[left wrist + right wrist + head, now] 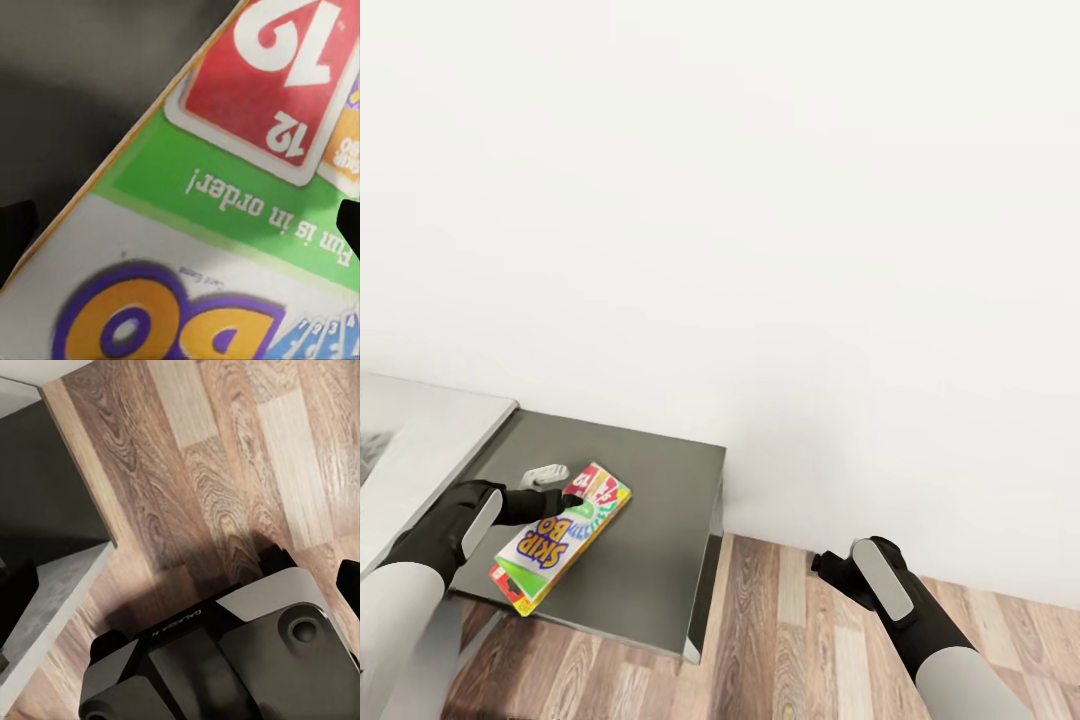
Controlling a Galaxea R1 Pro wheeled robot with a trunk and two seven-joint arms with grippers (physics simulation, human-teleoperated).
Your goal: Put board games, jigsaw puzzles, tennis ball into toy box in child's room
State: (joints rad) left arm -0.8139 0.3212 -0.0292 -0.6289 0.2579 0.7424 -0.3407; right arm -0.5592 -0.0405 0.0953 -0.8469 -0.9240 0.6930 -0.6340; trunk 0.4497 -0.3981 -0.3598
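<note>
I see the SKIP-BO game box (560,538) lying flat on the dark-grey desk wing (650,540), near its front-left part. My left gripper (565,497) hangs over the box's far end, fingers apart w/ nothing held. Right gripper (822,563) is above the wood floor (810,640); open or closed, I cannot tell.

Head high; wrists close, downward.
</note>
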